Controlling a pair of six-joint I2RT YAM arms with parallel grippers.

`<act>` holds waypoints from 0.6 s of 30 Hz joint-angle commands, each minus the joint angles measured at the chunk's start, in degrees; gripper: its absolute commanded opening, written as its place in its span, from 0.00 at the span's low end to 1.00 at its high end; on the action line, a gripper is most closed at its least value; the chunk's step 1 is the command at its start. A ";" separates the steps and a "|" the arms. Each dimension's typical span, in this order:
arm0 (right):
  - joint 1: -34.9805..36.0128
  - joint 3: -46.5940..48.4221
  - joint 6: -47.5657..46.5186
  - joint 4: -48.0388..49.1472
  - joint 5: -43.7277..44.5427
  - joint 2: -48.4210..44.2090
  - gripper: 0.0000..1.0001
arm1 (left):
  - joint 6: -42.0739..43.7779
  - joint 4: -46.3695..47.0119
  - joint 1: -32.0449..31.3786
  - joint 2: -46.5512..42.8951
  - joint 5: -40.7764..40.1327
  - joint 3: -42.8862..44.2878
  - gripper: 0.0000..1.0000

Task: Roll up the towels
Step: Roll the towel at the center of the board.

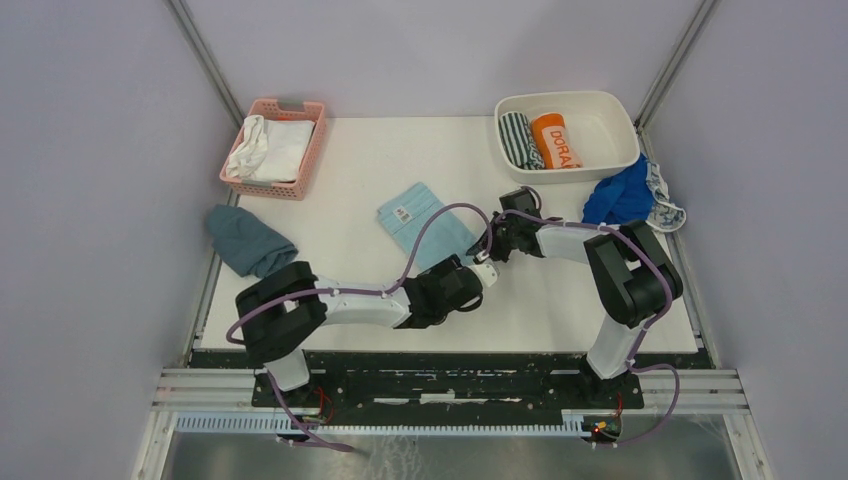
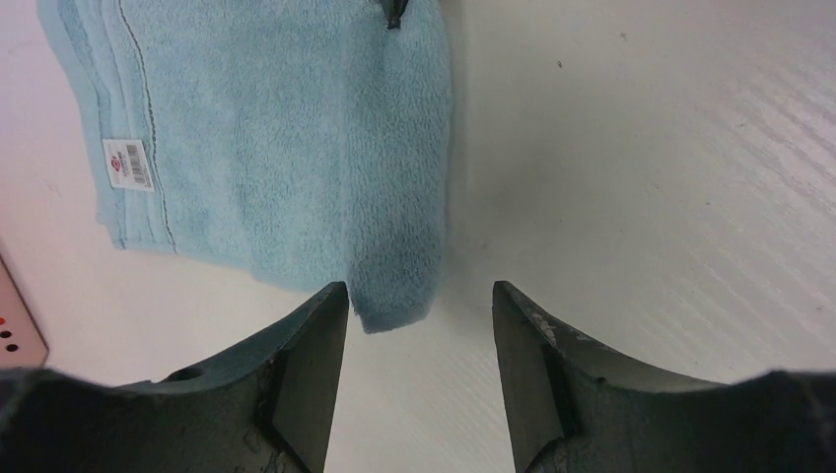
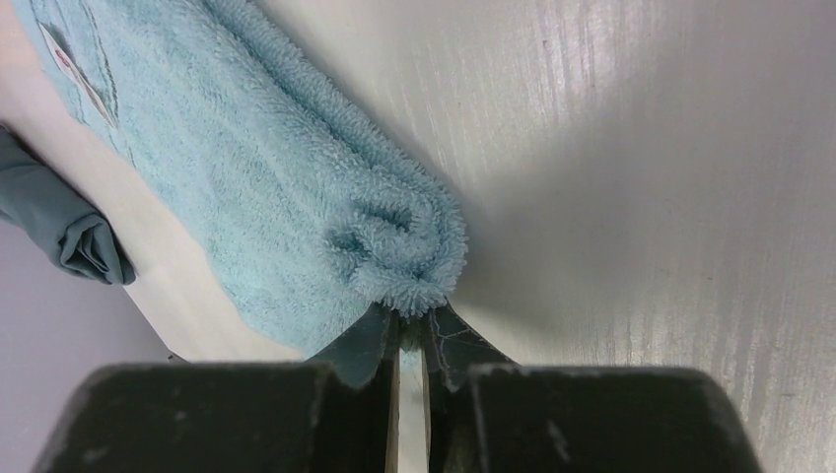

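Jaws: right gripper (image 3: 412,320) pinches a curled corner of the fluffy light-blue towel (image 3: 256,177); left gripper (image 2: 422,296) spread, empty, beside it. Rolling looks barely begun; I'd regrip left next.

Lab robot cell — bare walls (image 1: 90,150), aluminium rails (image 1: 700,385), white table (image 1: 360,170).

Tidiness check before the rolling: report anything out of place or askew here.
The royal blue towel lies crumpled at the right edge of the table, and the patterned towel beside it hangs partly over that edge. A teal-grey cloth sits bunched at the left edge. Nothing looks spilled or damaged.
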 commanded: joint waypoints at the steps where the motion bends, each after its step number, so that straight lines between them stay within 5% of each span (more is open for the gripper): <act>1: -0.52 0.72 -0.63 -3.16 0.65 -0.04 0.09 | 8.60 5.27 -0.98 2.85 -4.45 2.08 0.63; 13: -0.74 0.43 -0.63 -2.07 -1.75 -0.20 0.10 | 14.70 5.60 -1.24 13.34 -10.72 4.87 0.62; 18: -1.23 0.18 -0.83 -2.35 -2.11 -1.86 0.10 | 12.03 3.74 -0.52 15.18 -9.84 5.23 0.46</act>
